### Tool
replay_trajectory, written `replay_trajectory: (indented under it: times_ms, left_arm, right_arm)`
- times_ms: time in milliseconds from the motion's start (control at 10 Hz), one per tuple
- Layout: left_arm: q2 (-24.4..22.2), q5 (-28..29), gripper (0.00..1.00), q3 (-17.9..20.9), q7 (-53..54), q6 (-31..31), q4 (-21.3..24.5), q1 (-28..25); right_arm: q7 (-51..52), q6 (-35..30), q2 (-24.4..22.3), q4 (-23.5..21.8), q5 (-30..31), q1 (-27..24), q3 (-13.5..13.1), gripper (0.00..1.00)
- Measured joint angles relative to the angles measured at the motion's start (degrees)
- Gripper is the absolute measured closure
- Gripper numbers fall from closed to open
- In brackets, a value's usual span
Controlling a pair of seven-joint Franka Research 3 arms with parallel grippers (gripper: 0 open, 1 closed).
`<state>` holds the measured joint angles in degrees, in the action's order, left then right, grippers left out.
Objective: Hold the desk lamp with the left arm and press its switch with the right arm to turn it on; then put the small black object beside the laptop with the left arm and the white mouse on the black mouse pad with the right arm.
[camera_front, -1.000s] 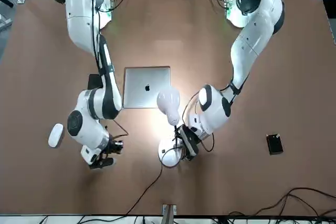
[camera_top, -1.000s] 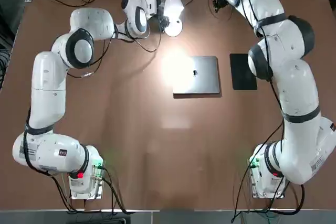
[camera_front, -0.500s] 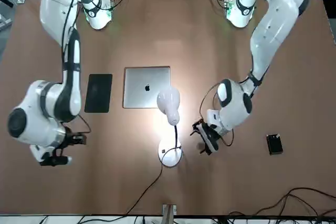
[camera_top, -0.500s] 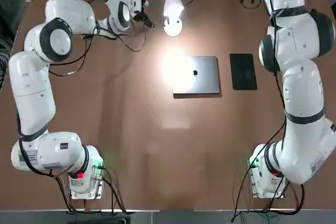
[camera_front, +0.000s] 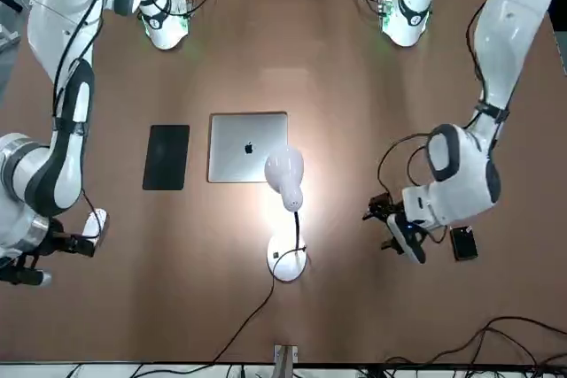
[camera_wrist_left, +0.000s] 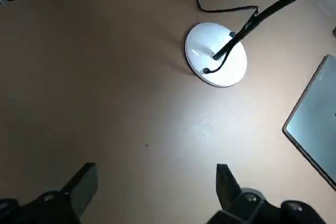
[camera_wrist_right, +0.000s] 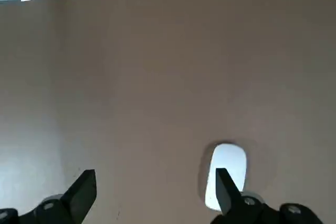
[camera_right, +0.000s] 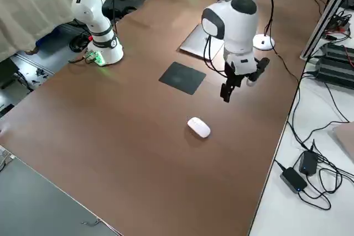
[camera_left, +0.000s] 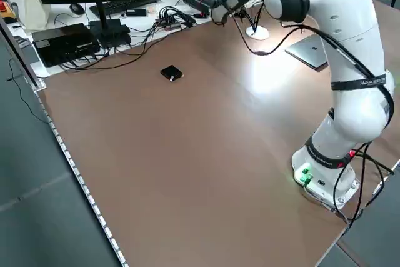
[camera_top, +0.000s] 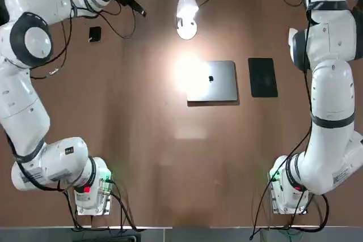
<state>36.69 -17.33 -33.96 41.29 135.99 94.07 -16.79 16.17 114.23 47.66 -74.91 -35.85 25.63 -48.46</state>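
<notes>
Arms off desk lamp [camera_top: 186, 9] now; L fingers [camera_wrist_left: 227, 192] & R fingers [camera_wrist_right: 226, 189] open.

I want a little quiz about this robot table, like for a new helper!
1. True or false: the lamp is lit.
2. What lies nearest the right gripper? A) the laptop B) the mouse C) the black block
3. Fill in: the pad lies beside the ____.

Key:
1. True. Bright light falls on the table by the laptop.
2. B. The right wrist view shows the mouse just by the open jaws; the block lies near the left gripper, also open.
3. Laptop, and nothing rests on the pad.
</notes>
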Motion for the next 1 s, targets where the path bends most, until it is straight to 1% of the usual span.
replay_trajectory:
  times_ms: [100, 200, 300, 400, 500, 600, 700, 800, 900, 1000]
  left_arm:
    - [-1.7, 0.6, 0.0, 0.2, -3.1, -2.2, 0.0, -1.4]
    - [-3.2, 3.0, 0.0, 0.4, -6.5, -4.4, 0.0, -2.5]
    - [-4.5, 7.2, 0.0, 0.6, -11.4, -6.4, 0.0, -3.2]
    - [-5.7, 11.6, 0.0, 1.1, -18.5, -8.2, 0.0, -3.3]
    - [-6.8, 15.7, 0.0, 1.7, -26.4, -10.3, -0.1, -3.3]
    - [-8.2, 19.6, 0.0, 2.2, -31.6, -13.1, -0.2, -3.5]
    - [-9.7, 22.6, 0.0, 2.4, -33.9, -15.7, -0.7, -3.8]
    - [-11.4, 24.4, 0.0, 3.0, -35.2, -17.5, -1.2, -4.1]
    - [-12.8, 24.9, 0.0, 3.6, -36.3, -18.5, -1.4, -5.0]
    - [-13.2, 25.0, 0.0, 3.9, -37.8, -19.0, -1.3, -6.2]
  right_arm:
    - [0.0, 1.0, 0.6, -0.3, 0.0, -1.3, 0.8, 0.0]
    - [0.0, 2.3, 1.1, -0.9, 0.0, -3.7, 2.4, 0.0]
    - [0.1, 3.4, 1.6, -1.6, 0.0, -6.5, 4.1, 0.0]
    - [0.2, 3.9, 2.4, -2.4, 0.0, -8.4, 5.1, 0.0]
    - [0.2, 4.2, 3.4, -3.0, 0.0, -9.1, 5.4, 0.0]
    - [0.2, 4.5, 4.2, -3.1, 0.0, -9.2, 5.5, 0.0]
    - [0.2, 4.9, 4.8, -3.2, 0.0, -9.2, 5.7, 0.0]
    - [0.2, 5.5, 5.2, -4.2, 0.0, -9.2, 6.1, 0.0]
    - [0.2, 6.4, 5.4, -6.0, 0.0, -9.2, 6.8, 0.0]
    - [0.2, 7.1, 5.6, -7.4, 0.0, -9.1, 7.2, 0.0]
